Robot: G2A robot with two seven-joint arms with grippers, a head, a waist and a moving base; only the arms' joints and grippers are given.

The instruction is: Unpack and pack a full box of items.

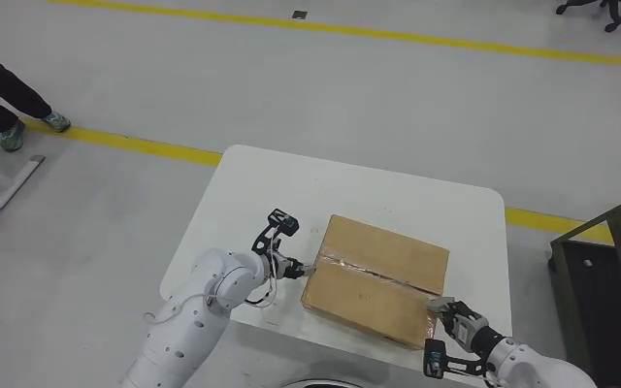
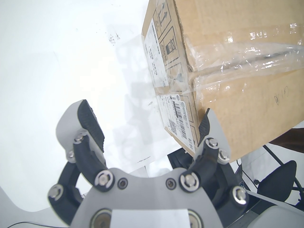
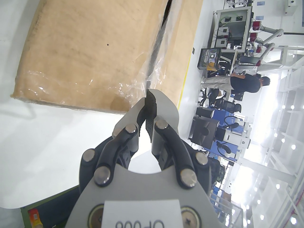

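Note:
A closed brown cardboard box (image 1: 378,279) lies on the white table (image 1: 262,184), its top seam covered by clear tape (image 2: 249,55). My left gripper (image 1: 299,273) is at the box's labelled end (image 2: 166,77). In the left wrist view this gripper (image 2: 144,115) stands open, one pad (image 2: 204,125) against the box's near corner and the other over bare table. My right gripper (image 1: 448,312) is at the opposite end of the box (image 3: 95,48). There the right gripper (image 3: 149,100) is shut on a loose strip of the clear tape (image 3: 142,81) at the seam.
The box sits near the table's front edge, which runs just below both grippers. A dark green metal cart (image 1: 587,262) stands off the table's right side. Bare tabletop lies behind and to the left of the box.

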